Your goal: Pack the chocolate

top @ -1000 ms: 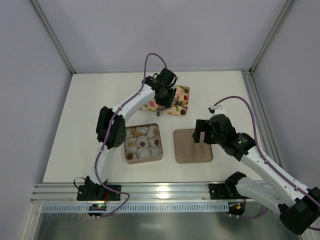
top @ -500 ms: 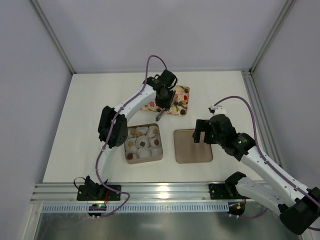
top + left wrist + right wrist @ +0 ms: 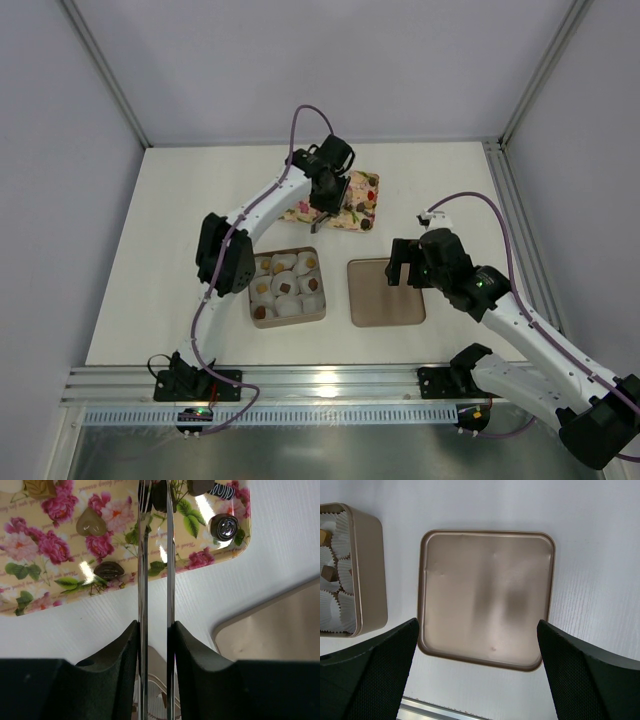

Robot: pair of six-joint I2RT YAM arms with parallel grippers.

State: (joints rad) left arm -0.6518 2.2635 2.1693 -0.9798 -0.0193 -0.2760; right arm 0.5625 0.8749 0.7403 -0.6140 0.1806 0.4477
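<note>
Box (image 3: 288, 320) w/ paper cups (image 3: 292, 306) sits left; L gripper (image 3: 156, 490) blades hover over a dark chocolate (image 3: 159, 497) on floral tray (image 3: 45, 587); best squeeze lightly, lift straight, lower into a free cup; R gripper (image 3: 477, 624) gapes over lid (image 3: 485, 595), holding nothing.

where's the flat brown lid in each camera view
Top external: the lid lies right of centre on the table.
Left wrist: only a rounded corner of the lid shows, at the right edge, below the floral tray.
Right wrist: the lid fills the middle.
Shared landmark: the open box of paper cups sits just left of the lid in the top and right wrist views.
</note>
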